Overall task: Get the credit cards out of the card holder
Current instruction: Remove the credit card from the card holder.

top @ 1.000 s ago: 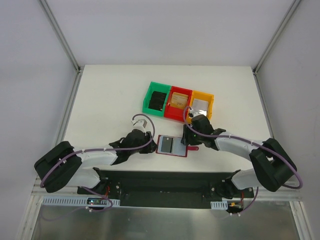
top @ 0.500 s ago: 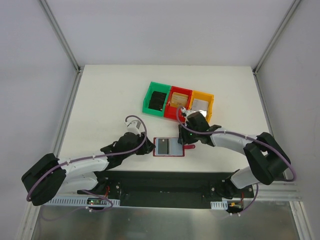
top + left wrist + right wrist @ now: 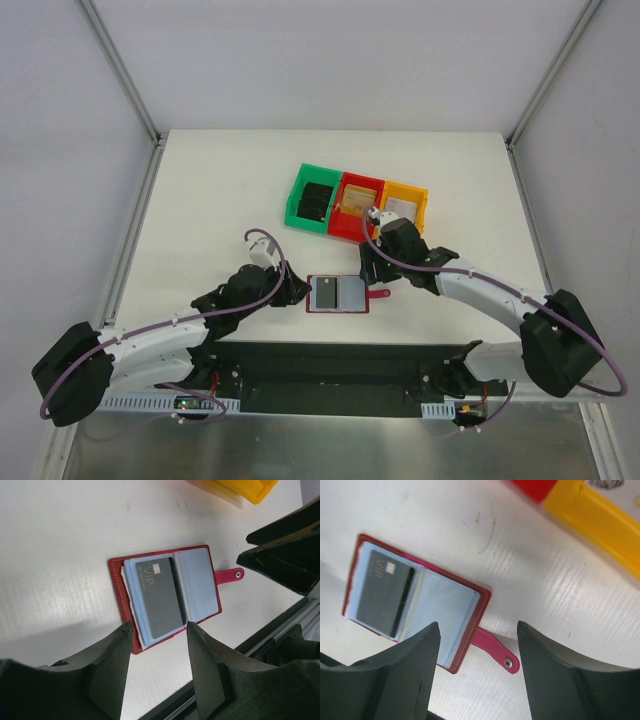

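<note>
The left claw [image 3: 293, 291] is standing open, gripping nothing, its fingers [image 3: 112, 655] hanging just over the left edge of the card holder [image 3: 339, 293]. The right claw [image 3: 372, 270] is gaping empty too, hovering by the holder's far right corner, above its red tab [image 3: 495, 652]. The holder is lying spread open on the white worktop [image 3: 220, 200], near the arms' bases, with a dark grey card [image 3: 160, 597] sitting in its left pocket. Farther back, a green bin [image 3: 297, 196], red bin [image 3: 360, 179] and orange bin [image 3: 408, 187] are sitting side by side, holding a black card [image 3: 318, 202], tan-gold card [image 3: 355, 201] and silvery card [image 3: 402, 210]
</note>
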